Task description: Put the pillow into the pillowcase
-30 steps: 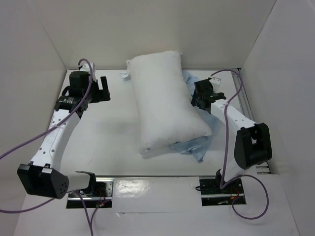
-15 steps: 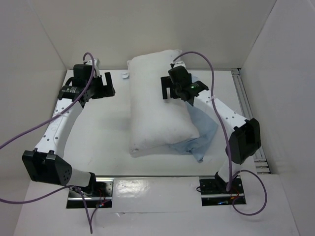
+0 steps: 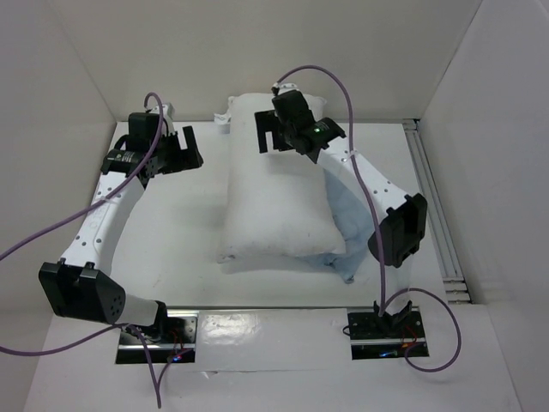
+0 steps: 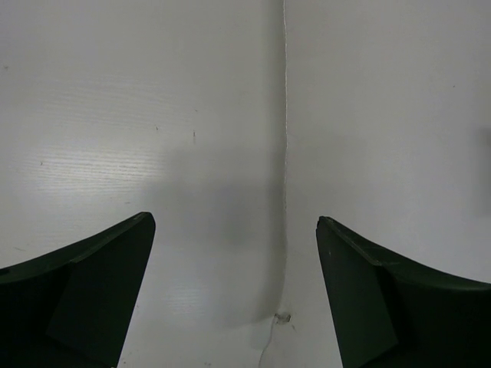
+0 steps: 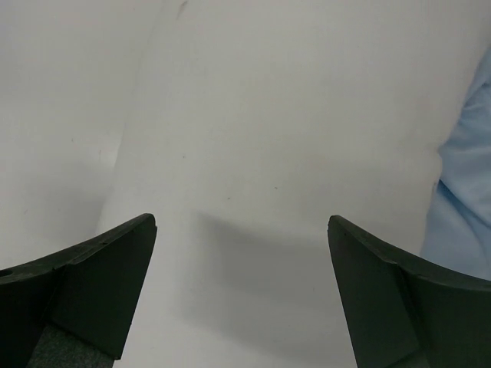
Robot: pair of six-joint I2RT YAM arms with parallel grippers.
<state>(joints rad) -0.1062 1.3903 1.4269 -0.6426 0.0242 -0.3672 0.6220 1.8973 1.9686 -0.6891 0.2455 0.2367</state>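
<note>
Layout: the counter carries both task items in the top view. The pillow lies at frame centre, its long axis running from upper centre to lower centre. It is the bulkiest item, plump and mostly smooth. Expect it to be light, soft and compressible. A pinch on the flat middle will probably gather only loose fabric, so a corner or a short edge is the better hold.

The pillowcase lies partly under the pillow, showing along the pillow's right side and past its lower right corner. It is thin and limp, and is likely to bunch and slide on the smooth counter. It appears pinned by the pillow, and its open hem cannot be located in these views. Take it by an exposed edge at lower right.

The right claw hangs over the pillow's upper end with its jaws spread wide and nothing held. Its wrist view shows white fabric between the fingers and blue cloth at the right edge. The left claw sits at upper left, apart from the pillow, with its jaws equally wide and empty.
</note>
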